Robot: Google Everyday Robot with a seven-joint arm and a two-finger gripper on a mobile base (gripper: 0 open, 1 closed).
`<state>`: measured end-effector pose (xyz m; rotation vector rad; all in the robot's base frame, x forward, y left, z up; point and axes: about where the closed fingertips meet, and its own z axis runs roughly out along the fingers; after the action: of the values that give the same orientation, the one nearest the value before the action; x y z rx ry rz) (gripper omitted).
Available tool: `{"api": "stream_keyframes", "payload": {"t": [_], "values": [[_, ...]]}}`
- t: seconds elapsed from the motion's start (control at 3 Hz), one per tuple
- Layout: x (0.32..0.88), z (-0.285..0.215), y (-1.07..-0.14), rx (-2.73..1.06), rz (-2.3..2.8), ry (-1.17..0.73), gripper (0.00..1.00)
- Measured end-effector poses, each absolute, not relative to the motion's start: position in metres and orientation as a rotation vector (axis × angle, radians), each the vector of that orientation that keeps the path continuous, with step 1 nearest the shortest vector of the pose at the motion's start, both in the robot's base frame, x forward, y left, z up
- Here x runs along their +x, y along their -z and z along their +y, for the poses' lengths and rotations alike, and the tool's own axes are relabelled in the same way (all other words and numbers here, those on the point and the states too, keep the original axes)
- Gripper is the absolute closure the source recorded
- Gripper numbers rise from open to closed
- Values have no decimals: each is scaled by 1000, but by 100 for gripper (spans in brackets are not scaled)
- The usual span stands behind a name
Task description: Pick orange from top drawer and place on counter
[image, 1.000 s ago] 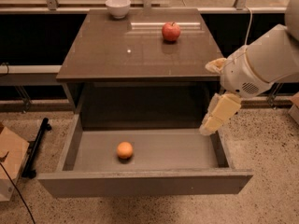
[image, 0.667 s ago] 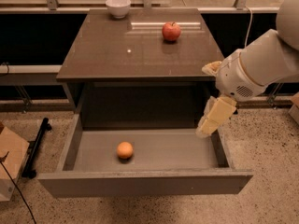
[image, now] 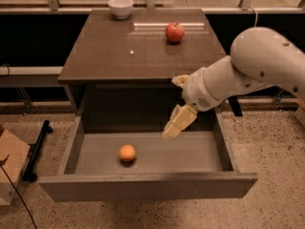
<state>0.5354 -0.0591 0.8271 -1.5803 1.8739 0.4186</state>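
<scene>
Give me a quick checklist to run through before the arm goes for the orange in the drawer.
1. Drawer open: ok; the drawer is pulled out, its bottom in view.
2. Orange reachable: ok; the orange lies alone on the drawer bottom, left of centre.
3. Hand over the orange: not ok; the hand hangs above the drawer, right of the orange in the picture, apart from it.
4. Path between them: ok; nothing lies between.
5. Room on the counter: ok; the counter has bare space in front, with the apple and bowl at the back.
</scene>
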Motion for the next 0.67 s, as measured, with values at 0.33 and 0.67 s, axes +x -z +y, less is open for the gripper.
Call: {"api": "stream_keyframes", "payload": {"t": [0.33, 0.67], "values": [[546, -23, -796, -1555, 1820, -510, 0], [546, 7, -762, -1530, 1804, -576, 0]]}}
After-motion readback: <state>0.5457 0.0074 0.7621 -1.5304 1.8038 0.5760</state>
